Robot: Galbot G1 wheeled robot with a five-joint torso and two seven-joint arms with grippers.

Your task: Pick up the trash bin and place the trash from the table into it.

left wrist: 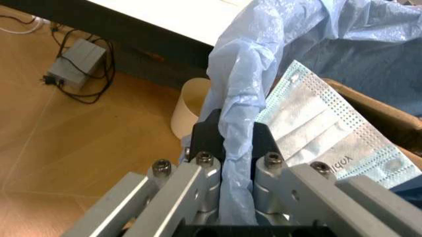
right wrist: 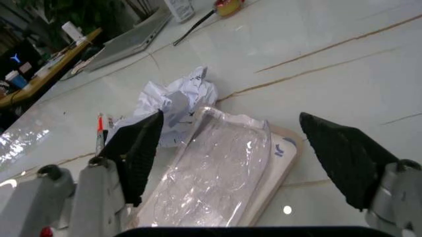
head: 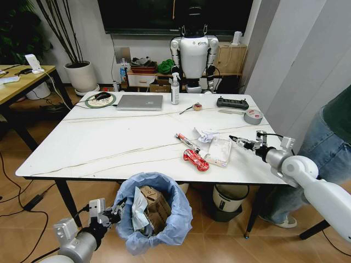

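The white table [head: 109,139] carries a silver laptop [head: 140,102] at its far side and a grey tape roll [head: 253,116] near its right edge. The trash bin [head: 164,233], lined with a blue bag, hangs just below the table's near edge with brown cardboard [head: 155,205] inside. On the table lie a clear plastic tray [head: 219,152], a red wrapper [head: 196,159] and crumpled paper [head: 208,136]. The left gripper [left wrist: 228,143] has its fingers clamped on the bag's rim. The right gripper [right wrist: 247,153] hovers over the tray, fingers wide apart.
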